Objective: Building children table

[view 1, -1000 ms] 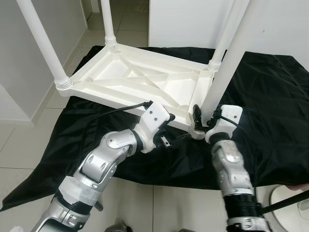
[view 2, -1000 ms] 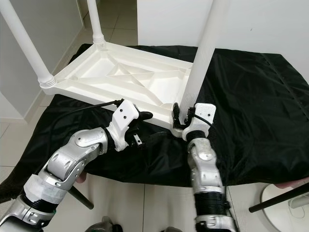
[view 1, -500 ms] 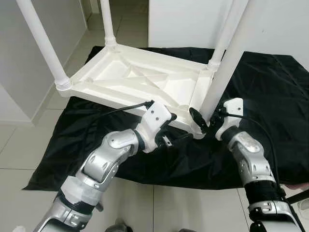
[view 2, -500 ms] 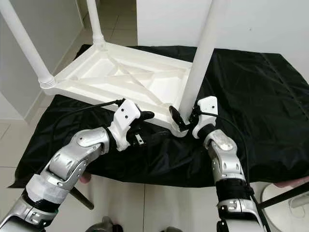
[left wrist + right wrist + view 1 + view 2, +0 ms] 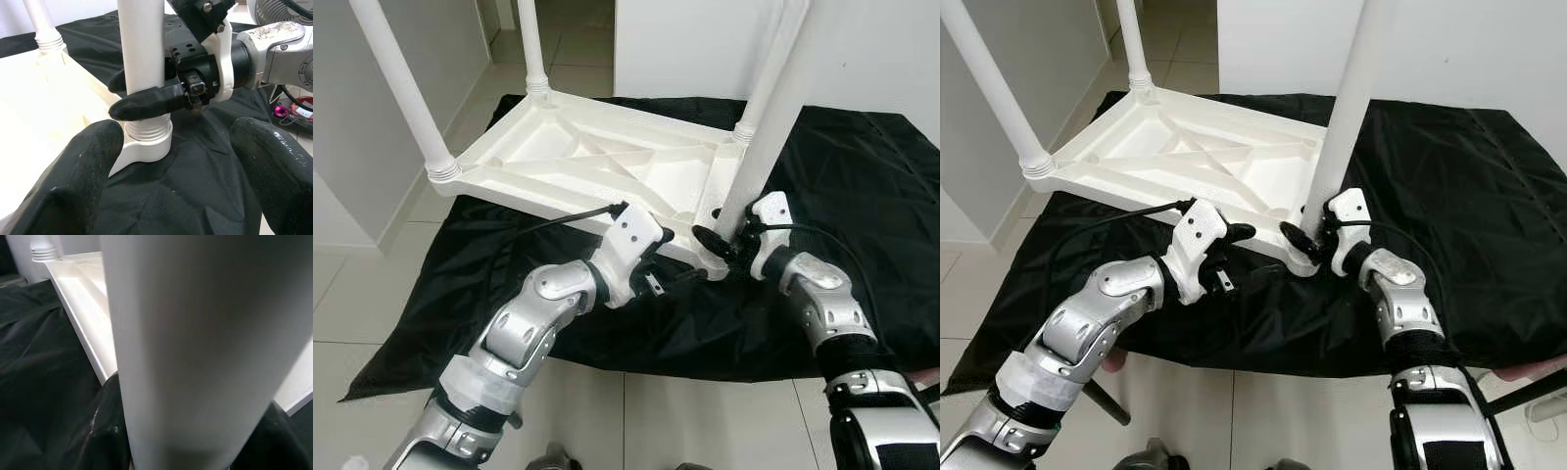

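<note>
Left eye view, work table covering: a black cloth [image 5: 862, 176] is seen spread over a raised work table above pale floor tiles [image 5: 352, 294], with the work carried out on it.
Table position: a white plastic children table [image 5: 607, 171] is found upside down on the cloth, its ribbed underside facing up.
Far-left leg: a white leg [image 5: 406, 93] is seated upright in the near-left corner socket.
Rear leg: a second leg [image 5: 530, 44] is seated upright in the far-left corner.
Left gripper: the left gripper [image 5: 171, 161] is held at the near edge of the table, just beside the front-right corner; its fingers [image 5: 83, 171] are spread wide, and nothing is held between them.
Front-right leg: a fourth leg [image 5: 1347, 108] is stood in the near-right corner socket [image 5: 146, 139], leaning slightly.
Right gripper: the right gripper [image 5: 720, 240] is closed around the base of this leg just above the threaded collar, one black finger [image 5: 146, 104] being seen pressed across the leg.
Far-right leg: another leg [image 5: 771, 59] is seen behind it, at the rear-right corner.
</note>
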Available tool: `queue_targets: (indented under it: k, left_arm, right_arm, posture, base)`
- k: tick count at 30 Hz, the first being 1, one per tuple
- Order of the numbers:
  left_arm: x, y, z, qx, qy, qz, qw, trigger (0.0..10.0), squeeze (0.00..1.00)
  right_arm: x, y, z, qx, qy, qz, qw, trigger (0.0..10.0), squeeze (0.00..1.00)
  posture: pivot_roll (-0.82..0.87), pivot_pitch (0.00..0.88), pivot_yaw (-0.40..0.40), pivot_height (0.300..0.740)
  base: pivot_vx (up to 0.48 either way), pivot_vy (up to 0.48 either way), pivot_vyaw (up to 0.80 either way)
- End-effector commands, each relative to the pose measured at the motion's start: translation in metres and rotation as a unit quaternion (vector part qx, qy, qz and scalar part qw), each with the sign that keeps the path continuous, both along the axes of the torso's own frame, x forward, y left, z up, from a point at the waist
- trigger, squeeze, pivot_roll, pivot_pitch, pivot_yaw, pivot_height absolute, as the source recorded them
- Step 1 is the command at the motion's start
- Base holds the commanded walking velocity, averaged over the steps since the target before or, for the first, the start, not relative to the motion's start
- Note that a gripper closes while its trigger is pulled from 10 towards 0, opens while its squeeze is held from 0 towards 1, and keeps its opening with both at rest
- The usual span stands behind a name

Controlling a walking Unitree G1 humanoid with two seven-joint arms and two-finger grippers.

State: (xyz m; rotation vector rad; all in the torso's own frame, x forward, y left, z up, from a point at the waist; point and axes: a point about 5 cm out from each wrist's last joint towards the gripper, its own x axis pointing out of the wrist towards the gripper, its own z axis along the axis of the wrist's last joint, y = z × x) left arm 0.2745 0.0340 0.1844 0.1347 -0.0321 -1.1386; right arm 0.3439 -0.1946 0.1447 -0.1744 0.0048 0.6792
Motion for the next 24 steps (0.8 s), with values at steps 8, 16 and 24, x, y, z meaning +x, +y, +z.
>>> queue_targets:
  k: [8,16,24]
  left_arm:
    - [0.003,0.002,0.002,0.003,-0.005,0.013,1.0,10.0,0.0]
    - [0.003,0.003,0.002,0.003,-0.006,0.011,1.0,10.0,0.0]
    - [0.003,0.003,0.001,0.006,-0.005,0.008,1.0,10.0,0.0]
  right_arm:
    - [-0.002,-0.006,-0.011,-0.007,0.015,0.007,1.0,7.1,0.0]
    - [-0.001,0.003,-0.012,-0.008,0.002,-0.052,0.999,10.0,0.0]
    - [0.002,0.018,-0.004,0.036,-0.007,-0.142,0.989,10.0,0.0]
  posture:
    - [0.0,0.0,0.013,0.74]
    - [-0.01,0.0,0.017,0.74]
    - [0.0,0.0,0.02,0.74]
  base:
    - [0.0,0.0,0.0]
    - [0.0,0.0,0.0]
    - [0.0,0.0,0.0]
